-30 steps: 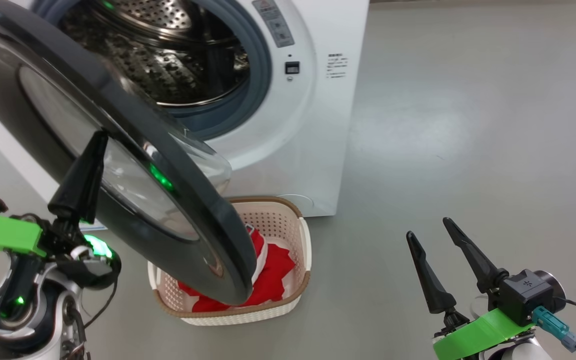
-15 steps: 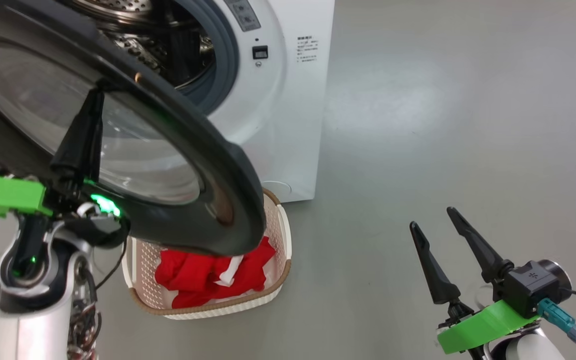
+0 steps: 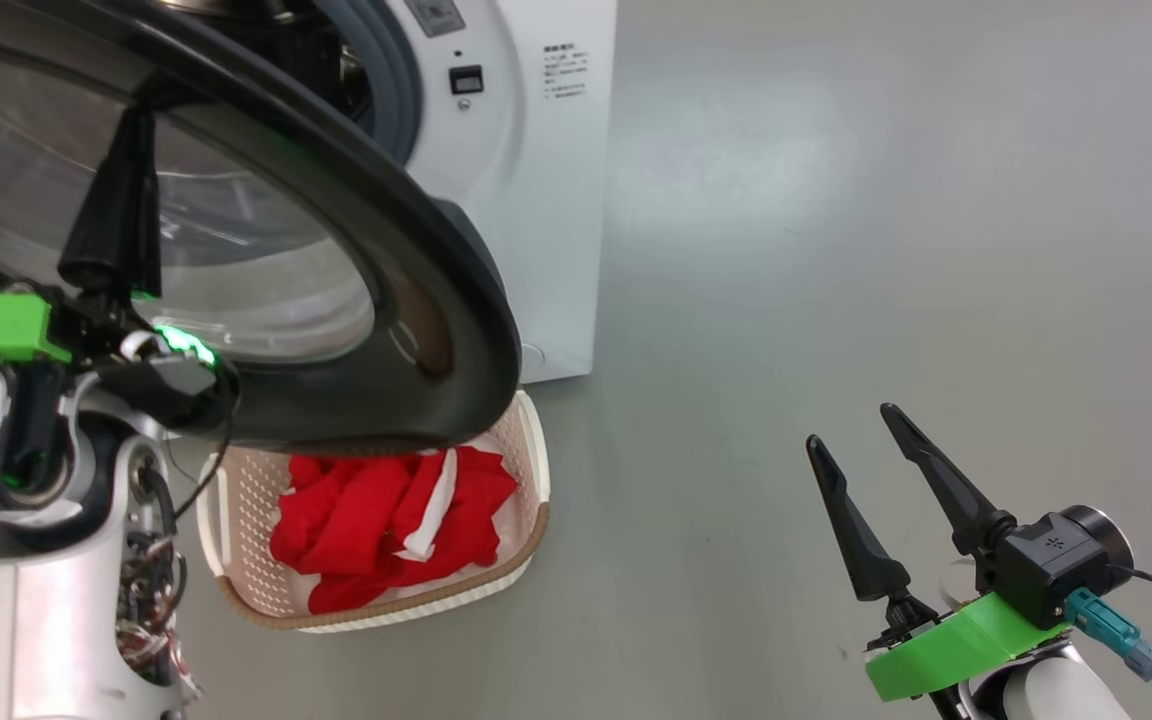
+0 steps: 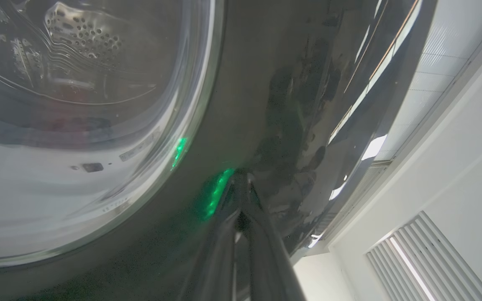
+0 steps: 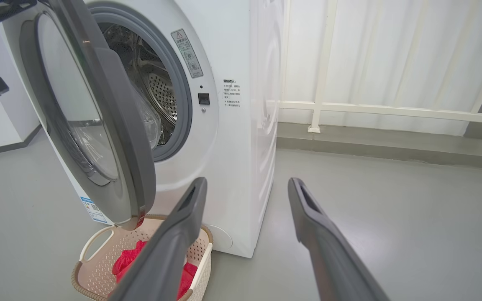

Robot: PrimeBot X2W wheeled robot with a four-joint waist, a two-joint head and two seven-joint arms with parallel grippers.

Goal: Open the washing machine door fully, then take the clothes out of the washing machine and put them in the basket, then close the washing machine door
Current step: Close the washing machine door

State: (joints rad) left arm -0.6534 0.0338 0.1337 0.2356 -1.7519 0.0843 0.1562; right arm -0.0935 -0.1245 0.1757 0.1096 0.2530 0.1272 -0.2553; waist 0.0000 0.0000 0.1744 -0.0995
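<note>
The washing machine door (image 3: 416, 300) stands partly open, its black rim hanging over the basket (image 3: 521, 470). My left gripper (image 3: 136, 115) is shut, and its tips rest on the door's outer face near the glass edge; the left wrist view has the fingertips (image 4: 241, 184) touching the glossy rim (image 4: 266, 104). Red clothes (image 3: 376, 520) with white trim lie in the cream basket on the floor before the washing machine (image 3: 546, 200). My right gripper (image 3: 851, 427) is open and holds nothing, off to the right above the floor. Its wrist view has the door (image 5: 115, 125), drum opening, basket (image 5: 83, 281) and clothes (image 5: 126, 261).
Grey floor stretches wide to the right of the machine (image 5: 241, 146). A white railing (image 5: 320, 106) and pale curtain stand behind it. A white wall runs along the left. A small blue label (image 5: 94, 209) sits low on the machine's front.
The head camera has shifted, moving the machine up and left in the picture. The door has swung closer to the opening with my left gripper against it. More of the basket shows. The right gripper held still.
</note>
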